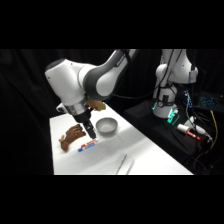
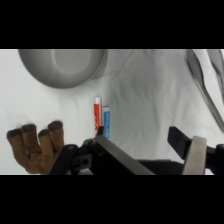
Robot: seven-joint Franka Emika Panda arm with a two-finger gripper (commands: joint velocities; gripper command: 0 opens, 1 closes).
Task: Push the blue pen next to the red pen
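Note:
The red pen [image 2: 97,114] and the blue pen [image 2: 106,122] lie side by side and parallel on the white table, with a thin gap between them. In the wrist view the blue pen is on the right, its lower end at the tip of one of my fingers [image 2: 101,136]. My gripper [image 2: 142,142] is open, with nothing between the fingers. In the side view the gripper [image 1: 91,132] hangs low just above the pair of pens [image 1: 88,145].
A grey bowl [image 1: 106,126] stands just behind the pens. A brown lumpy hand-shaped object [image 1: 71,136] lies to their left. Thin metal tongs [image 1: 122,164] lie near the table's front edge. Dark equipment sits off the table at the right.

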